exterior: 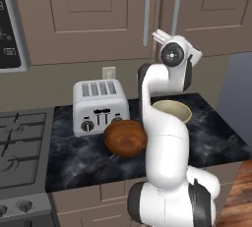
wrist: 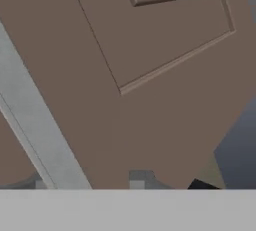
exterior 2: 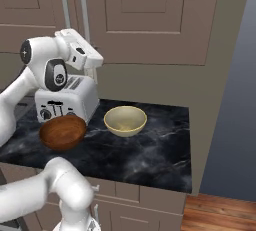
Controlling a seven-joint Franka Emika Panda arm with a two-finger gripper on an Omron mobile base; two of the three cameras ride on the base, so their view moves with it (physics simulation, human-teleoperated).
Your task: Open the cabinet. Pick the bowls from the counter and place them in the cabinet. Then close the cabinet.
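Observation:
Both doors of the brown cabinet are shut. My gripper is raised against the lower end of the right door's silver handle. In the hand view that handle runs slantwise past the left, close to the door panel, and two grey fingertips show at the bottom. Whether the jaws grip the bar is hidden. The wooden bowl sits on the black counter in front of the toaster. Right of it and partly behind my arm is the cream bowl.
A silver toaster stands at the back left of the counter. The grey stove top lies to the left, with a dark appliance above it. A grey wall bounds the counter on the right.

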